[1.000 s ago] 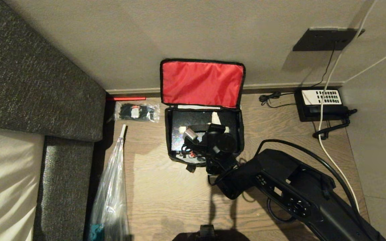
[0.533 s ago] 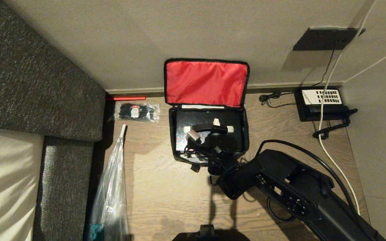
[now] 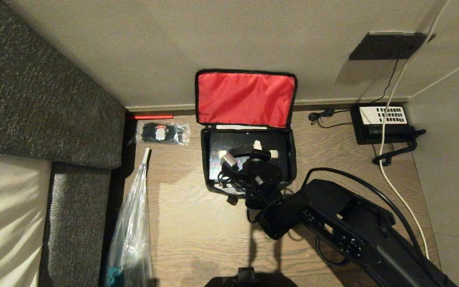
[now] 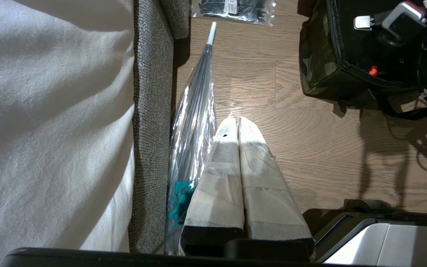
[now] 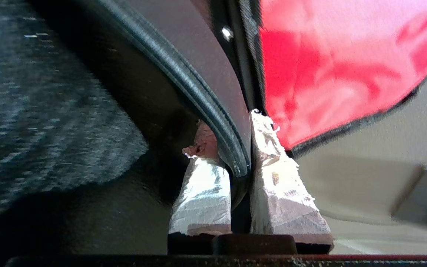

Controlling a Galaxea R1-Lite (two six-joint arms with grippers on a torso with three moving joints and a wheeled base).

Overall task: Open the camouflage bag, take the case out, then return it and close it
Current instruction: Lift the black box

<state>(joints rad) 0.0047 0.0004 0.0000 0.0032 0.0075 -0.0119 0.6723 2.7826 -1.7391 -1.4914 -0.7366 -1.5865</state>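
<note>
You have the sofa (image 3: 34,99) filling the left side, its grey fabric edge running down beside a pale cushion (image 3: 2,223). The wooden floor (image 3: 197,235) carries everything else, bounded at the back by the beige wall (image 3: 173,40).

The right arm (image 3: 353,235) reaches in from the lower right across the floor toward the camouflage bag (image 4: 319,63). That bag sits on the floor near the wall, its lid (image 3: 245,99) thrown back against the wall so the red lining faces you. The case (image 3: 233,139) lies flat inside the bag's open body, black, with its strap handle (image 5: 202,96) arching over the top and a silver-white end (image 3: 222,154) showing on its left.

Your right hand (image 5: 241,152) is down over the case, and in the right wrist view its two taped fingers (image 5: 204,189) are closed on the strap handle, one on each side of it.

A clear plastic-wrapped umbrella (image 3: 132,227) lies along the sofa's base, its white tip pointing toward the wall. The black telephone (image 3: 383,123) rests at the right by the wall, cord trailing. A clear packet of cable ties (image 3: 161,133) lies just left of the bag.

Your left hand (image 4: 235,122) hangs over the floor beside the umbrella, well apart from the bag, its fingers pressed together with nothing between them.
</note>
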